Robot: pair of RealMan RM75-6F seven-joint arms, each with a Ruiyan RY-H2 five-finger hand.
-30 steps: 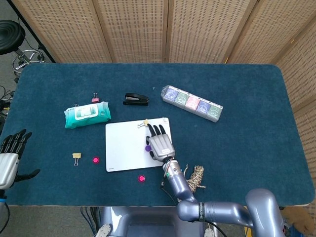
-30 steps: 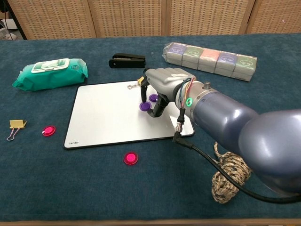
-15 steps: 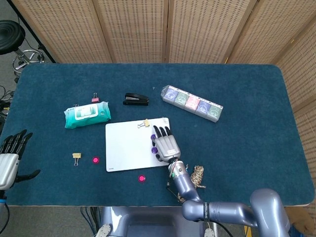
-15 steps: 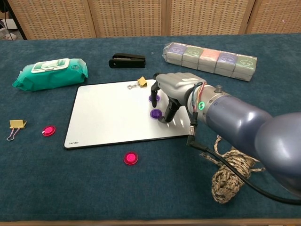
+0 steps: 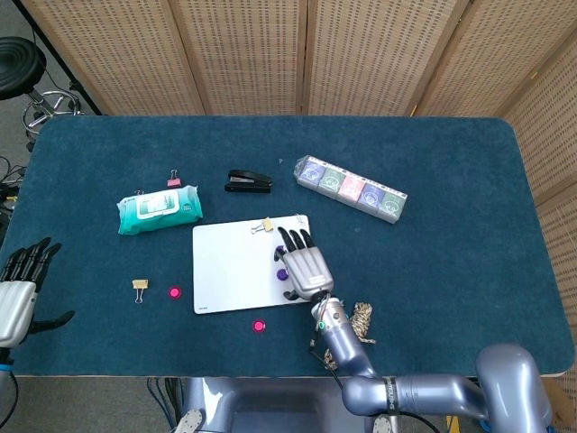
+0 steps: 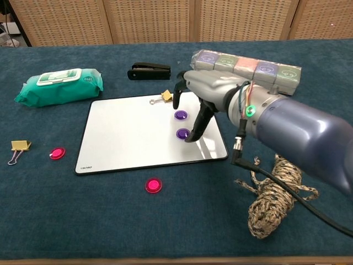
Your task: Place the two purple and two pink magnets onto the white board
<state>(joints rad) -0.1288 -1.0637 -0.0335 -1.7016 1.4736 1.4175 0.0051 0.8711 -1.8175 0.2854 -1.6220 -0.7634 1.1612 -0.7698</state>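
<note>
The white board [image 6: 132, 138] lies mid-table, also seen in the head view [image 5: 236, 266]. Two purple magnets [image 6: 181, 115] [image 6: 183, 133] sit on its right part, close together. One pink magnet [image 6: 57, 152] lies on the blue cloth left of the board, and another pink magnet [image 6: 153, 185] lies just below its front edge. My right hand [image 6: 207, 96] hovers over the board's right edge with fingers apart, holding nothing; one fingertip [image 6: 191, 138] hangs beside the nearer purple magnet. My left hand [image 5: 18, 289] rests at the table's far left edge, fingers spread and empty.
A gold binder clip [image 6: 162, 97] sits at the board's top edge. A stapler [image 6: 149, 71], a wipes pack [image 6: 59, 85] and a row of small boxes [image 6: 248, 69] lie behind. A yellow clip [image 6: 19, 148] is at far left, and a coiled rope [image 6: 273, 196] at front right.
My right hand shifted right and rose off the second purple magnet, which now lies free on the board below the first. The left hand has not moved.
</note>
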